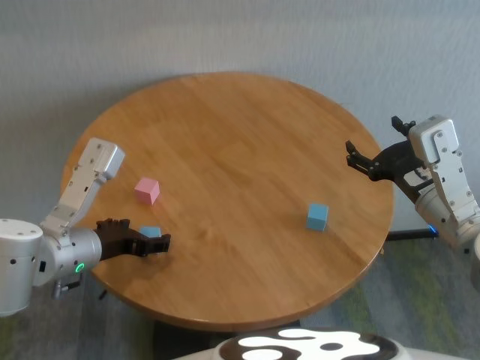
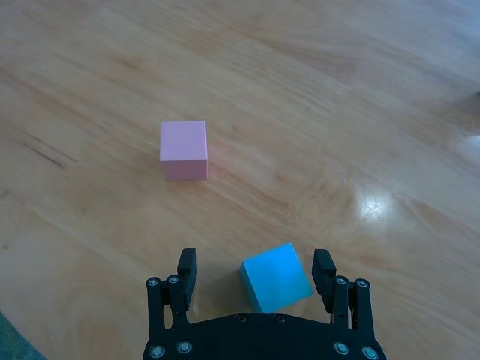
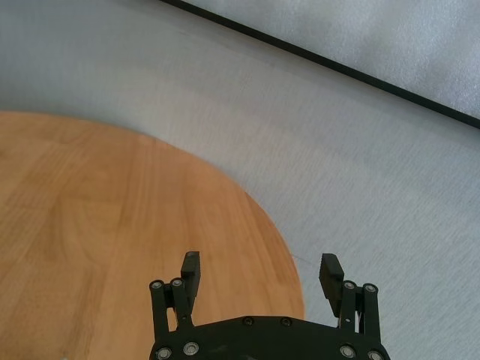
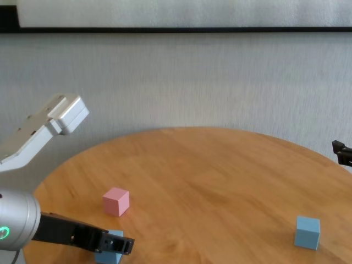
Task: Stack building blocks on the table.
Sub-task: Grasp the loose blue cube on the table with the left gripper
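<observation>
On the round wooden table (image 1: 240,165), my left gripper (image 1: 154,242) is low at the near left and stands open around a light blue block (image 1: 150,232). The block (image 2: 275,276) sits between the two fingers, untouched on the wood. A pink block (image 1: 147,190) rests just beyond it, also seen as the pink block (image 2: 184,150) ahead of the gripper (image 2: 255,271). A second light blue block (image 1: 317,216) lies alone at the near right. My right gripper (image 1: 360,160) hovers open over the table's right edge, holding nothing.
Grey carpet surrounds the table, and a grey wall (image 4: 176,82) rises behind it. The table's rim (image 3: 285,247) curves just below my right gripper (image 3: 259,271).
</observation>
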